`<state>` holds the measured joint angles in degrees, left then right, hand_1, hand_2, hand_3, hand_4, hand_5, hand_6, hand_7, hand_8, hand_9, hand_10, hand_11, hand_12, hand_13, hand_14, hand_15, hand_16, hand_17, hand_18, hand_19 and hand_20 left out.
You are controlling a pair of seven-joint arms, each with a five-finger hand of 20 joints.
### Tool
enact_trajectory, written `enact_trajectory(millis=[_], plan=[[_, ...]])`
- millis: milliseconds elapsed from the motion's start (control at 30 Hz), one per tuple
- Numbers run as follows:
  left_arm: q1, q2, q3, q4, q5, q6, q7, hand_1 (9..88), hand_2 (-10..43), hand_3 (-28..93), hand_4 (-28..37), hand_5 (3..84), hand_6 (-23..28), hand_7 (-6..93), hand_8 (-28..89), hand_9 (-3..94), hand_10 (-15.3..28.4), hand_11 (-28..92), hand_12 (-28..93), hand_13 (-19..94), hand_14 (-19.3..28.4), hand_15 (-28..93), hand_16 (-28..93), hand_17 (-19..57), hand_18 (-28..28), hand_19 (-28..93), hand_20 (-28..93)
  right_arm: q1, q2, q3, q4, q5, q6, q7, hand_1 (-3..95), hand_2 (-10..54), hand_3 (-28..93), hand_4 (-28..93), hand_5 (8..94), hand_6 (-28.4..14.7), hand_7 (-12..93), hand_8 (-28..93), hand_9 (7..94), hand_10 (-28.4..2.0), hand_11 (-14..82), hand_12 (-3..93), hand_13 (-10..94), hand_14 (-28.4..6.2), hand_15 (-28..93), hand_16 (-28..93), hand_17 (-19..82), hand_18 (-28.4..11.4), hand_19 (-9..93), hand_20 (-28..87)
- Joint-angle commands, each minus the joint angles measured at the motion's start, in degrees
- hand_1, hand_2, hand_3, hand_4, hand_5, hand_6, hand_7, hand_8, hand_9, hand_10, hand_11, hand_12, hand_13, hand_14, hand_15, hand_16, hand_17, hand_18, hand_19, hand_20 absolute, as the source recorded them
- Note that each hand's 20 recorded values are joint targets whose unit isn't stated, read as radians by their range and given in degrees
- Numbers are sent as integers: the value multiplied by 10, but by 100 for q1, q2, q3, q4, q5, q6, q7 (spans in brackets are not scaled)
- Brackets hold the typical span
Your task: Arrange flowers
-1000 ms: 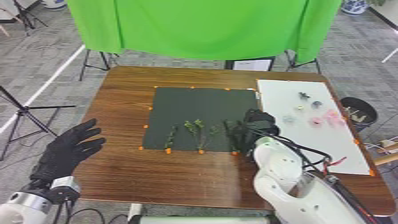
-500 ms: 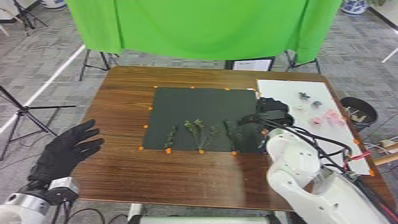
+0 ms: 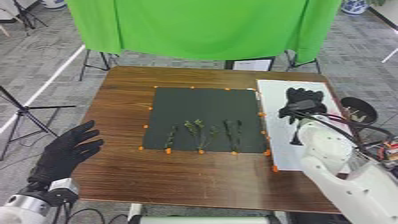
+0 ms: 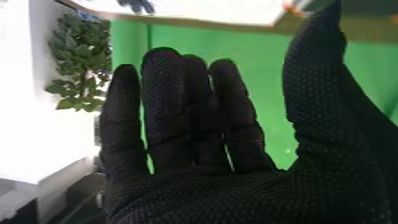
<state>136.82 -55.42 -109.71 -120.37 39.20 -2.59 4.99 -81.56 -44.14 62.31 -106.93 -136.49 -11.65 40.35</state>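
The three sprigs lie apart in a row on the black mat (image 3: 204, 105), between the two hands, probably so that each keeps its own place in the arrangement: their stem ends point to the near edge, by the orange markers (image 3: 202, 151). The right hand (image 3: 304, 104), fingers extended and a little parted, thumb well out, grips nothing; it is over the white mat (image 3: 282, 137), likely to pick the next piece. The left hand (image 3: 64, 152) is spread and empty beside the mat, presumably waiting clear of the work.

Nearest the left hand, the slim sprig (image 3: 171, 138) is dark and narrow. The middle sprig (image 3: 201, 132) branches, with lighter green leaves. The sprig nearest the right hand (image 3: 233, 134) looks dark and upright-stemmed, lying flat.
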Motion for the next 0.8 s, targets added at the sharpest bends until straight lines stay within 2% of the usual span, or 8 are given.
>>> enact_trajectory(millis=[33, 300, 467, 533, 600, 667, 733, 800], plan=[[56, -54, -5, -36, 10, 8, -39, 234, -26, 717, -283, 316, 55, 177, -98, 270, 133, 240, 175, 202, 179, 459, -40, -96, 223, 412, 89, -82, 131, -98, 357, -60, 189, -322, 288, -95, 918, -283, 343, -45, 443, -176, 406, -101, 343, 267, 432, -100, 747, 245, 141, -206, 657, 424], [75, -44, -6, -47, 8, 5, -47, 234, -26, 717, -283, 316, 55, 177, -97, 269, 133, 238, 174, 202, 179, 459, -40, -96, 223, 413, 90, 106, 152, -402, 721, -330, 248, -185, 292, -95, 918, -283, 349, -42, 462, -184, 411, -103, 355, 269, 437, -94, 747, 239, 143, -202, 657, 424], [29, -1, 27, -17, 3, -13, -35, 235, -24, 715, -283, 316, 54, 177, -97, 270, 133, 239, 175, 202, 179, 460, -40, -96, 223, 414, 89, 170, 182, -529, 908, -332, 479, -225, 302, -95, 919, -283, 373, -32, 475, -191, 438, -98, 361, 262, 465, -87, 742, 236, 149, -200, 662, 425], [23, 8, 32, -7, 3, -19, -37, 235, -24, 715, -283, 316, 55, 177, -97, 270, 133, 240, 175, 202, 179, 459, -40, -96, 224, 414, 90, 188, 207, -638, 1025, -445, 802, -233, 320, -95, 915, -282, 410, -17, 486, -199, 503, -96, 352, 251, 505, -71, 720, 253, 159, -197, 664, 423], [24, 29, 42, -5, -5, -23, -33, 234, -24, 716, -283, 317, 55, 177, -98, 270, 134, 241, 175, 202, 178, 460, -40, -96, 224, 415, 90, 180, 229, -741, 1160, -599, 1348, -256, 346, -95, 907, -282, 455, 3, 499, -188, 572, -85, 348, 262, 544, -58, 697, 294, 172, -193, 668, 424], [34, 28, 39, -5, -1, -27, -34, 234, -25, 716, -283, 316, 55, 177, -97, 270, 134, 240, 174, 202, 178, 460, -40, -96, 224, 414, 90, 109, 255, -726, 1174, -623, 1735, -358, 429, -95, 850, -282, 514, 17, 546, -12, 713, -45, 213, 432, 620, -37, 644, 401, 199, -184, 677, 431], [62, 25, 16, -20, -8, -14, -21, 234, -25, 717, -283, 316, 55, 176, -97, 270, 134, 240, 174, 202, 178, 460, -40, -96, 224, 414, 89, 84, 267, -712, 1123, -646, 1860, -401, 466, -94, 845, -282, 615, 32, 540, 43, 828, -29, 180, 499, 698, -39, 662, 396, 235, -179, 697, 437], [74, 39, -10, -27, -3, -19, -21, 235, -25, 716, -283, 316, 55, 176, -97, 270, 134, 240, 174, 202, 178, 461, -40, -96, 224, 415, 89, 47, 288, -673, 998, -609, 1981, -479, 471, -95, 855, -282, 662, 34, 524, 50, 867, -20, 178, 529, 727, -42, 689, 369, 251, -176, 705, 440]])
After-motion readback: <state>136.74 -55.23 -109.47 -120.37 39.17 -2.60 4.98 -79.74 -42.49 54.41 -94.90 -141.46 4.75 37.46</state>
